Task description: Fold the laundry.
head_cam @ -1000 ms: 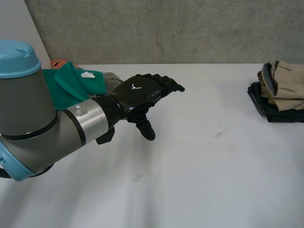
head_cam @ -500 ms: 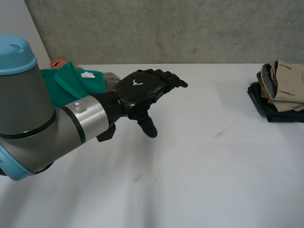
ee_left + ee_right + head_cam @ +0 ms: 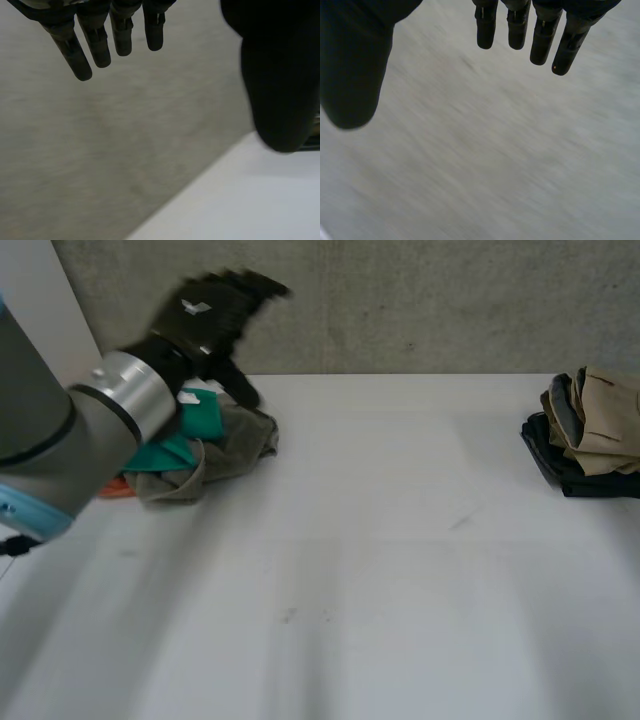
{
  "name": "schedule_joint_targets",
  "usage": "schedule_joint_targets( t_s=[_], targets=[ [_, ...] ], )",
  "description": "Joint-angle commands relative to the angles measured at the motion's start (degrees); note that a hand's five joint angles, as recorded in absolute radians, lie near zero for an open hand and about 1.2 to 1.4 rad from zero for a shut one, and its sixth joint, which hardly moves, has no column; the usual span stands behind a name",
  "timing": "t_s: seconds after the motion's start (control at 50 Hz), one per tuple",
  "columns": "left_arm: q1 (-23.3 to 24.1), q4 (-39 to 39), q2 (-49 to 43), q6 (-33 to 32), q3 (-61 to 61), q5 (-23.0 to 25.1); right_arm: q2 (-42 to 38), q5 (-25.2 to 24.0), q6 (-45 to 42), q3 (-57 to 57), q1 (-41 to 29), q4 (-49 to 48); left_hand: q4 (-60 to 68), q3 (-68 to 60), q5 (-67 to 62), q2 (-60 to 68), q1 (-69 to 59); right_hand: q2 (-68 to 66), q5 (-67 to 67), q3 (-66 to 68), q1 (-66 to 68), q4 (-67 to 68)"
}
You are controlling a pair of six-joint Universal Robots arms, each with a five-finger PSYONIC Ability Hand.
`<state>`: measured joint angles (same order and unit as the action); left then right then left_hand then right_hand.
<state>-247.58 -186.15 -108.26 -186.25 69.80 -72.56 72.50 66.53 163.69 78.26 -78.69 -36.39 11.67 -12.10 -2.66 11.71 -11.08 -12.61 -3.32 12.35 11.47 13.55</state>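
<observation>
A crumpled heap of clothes (image 3: 200, 445) lies at the far left of the table (image 3: 400, 570), a teal garment (image 3: 162, 454) bunched on a grey-beige one (image 3: 238, 445) with an orange scrap (image 3: 112, 490) beneath, while well apart at the right sits a folded stack (image 3: 585, 435), tan on dark.

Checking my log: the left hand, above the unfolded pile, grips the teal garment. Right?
No. The left hand, above the unfolded pile, is open and empty; the teal garment lies in the pile. The left wrist view shows its fingers straight, holding nothing.
</observation>
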Motion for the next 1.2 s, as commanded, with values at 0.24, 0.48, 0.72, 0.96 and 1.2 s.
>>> schedule_joint_targets(
  t_s=[0.24, 0.48, 0.72, 0.96, 1.2],
  targets=[
    [-16.6, -3.8, -26.6, -18.7, -13.5, -2.6, -1.9, 0.6, -6.9, 24.5, -25.3, 0.4, 0.9, -0.5, 0.1, 0.9, -1.5, 2.6, 3.3, -2.4, -1.5, -3.6],
    [-17.6, -4.7, -41.0, -23.3, -26.0, -3.7, -2.1, 0.7, -7.3, 27.7, -24.6, 0.4, 55.5, -55.1, -54.5, 55.5, -56.1, 2.6, 3.3, -2.4, -1.5, -3.6],
    [-9.6, -22.2, -18.7, -21.6, -11.9, -14.0, -1.7, 1.6, -7.4, 27.7, -24.5, 0.7, 68.3, -67.9, -67.3, 68.3, -68.9, 2.6, 3.3, -2.4, -1.5, -3.6],
    [11.7, -20.1, -1.2, -6.2, 8.9, -4.3, -0.3, 5.8, -7.2, 27.2, -22.2, 0.7, 68.3, -67.9, -67.3, 68.3, -68.9, 2.6, 3.3, -2.4, -1.5, -3.6],
    [17.4, -4.2, -7.5, 2.1, 12.3, -0.4, -0.2, 10.0, -6.9, 25.6, -20.2, 0.8, -1.7, 2.1, 2.7, -1.7, 1.1, 2.6, 3.3, -2.4, -1.5, -3.6]
  ],
)
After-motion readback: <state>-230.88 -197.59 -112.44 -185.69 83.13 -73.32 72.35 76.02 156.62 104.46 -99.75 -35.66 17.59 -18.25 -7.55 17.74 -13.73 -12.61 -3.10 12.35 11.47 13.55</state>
